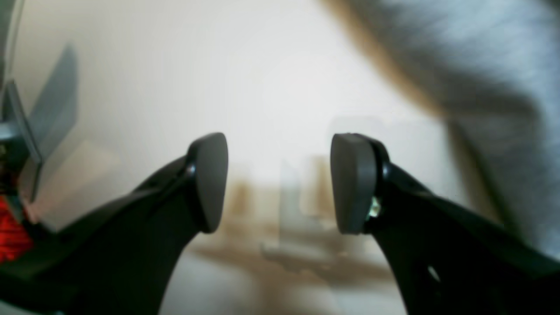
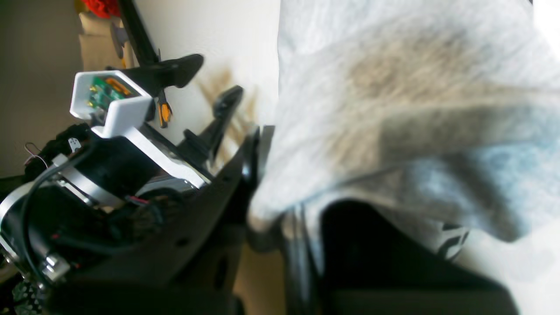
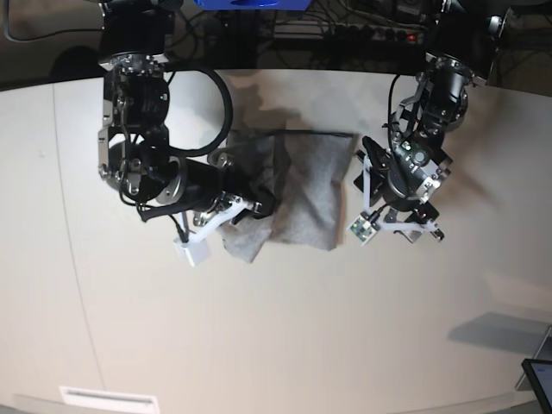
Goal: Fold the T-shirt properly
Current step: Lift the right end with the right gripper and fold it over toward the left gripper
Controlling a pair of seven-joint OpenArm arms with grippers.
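While the T-shirt (image 3: 297, 190) lies bunched in a rough folded heap near the far middle of the pale tabletop (image 3: 276, 328), the right gripper (image 3: 259, 205) is pinched tight on its left edge, with grey cloth draped over the fingers. From the right wrist view the fabric (image 2: 393, 109) fills most of the sight, heather-grey and blurred, and a scrap of black lettering (image 2: 453, 243) peeks out under the lifted fold. The left gripper (image 3: 412, 226) stands just beside the shirt's right edge, apart from it, its fingers partly open with nothing between them. In the left wrist view the two grey pads (image 1: 354, 183) face each other across bare tabletop, and the shirt (image 1: 481, 65) shows only as a soft grey mass in the upper right corner. Cables (image 3: 345, 26) run along the far side behind the tabletop.
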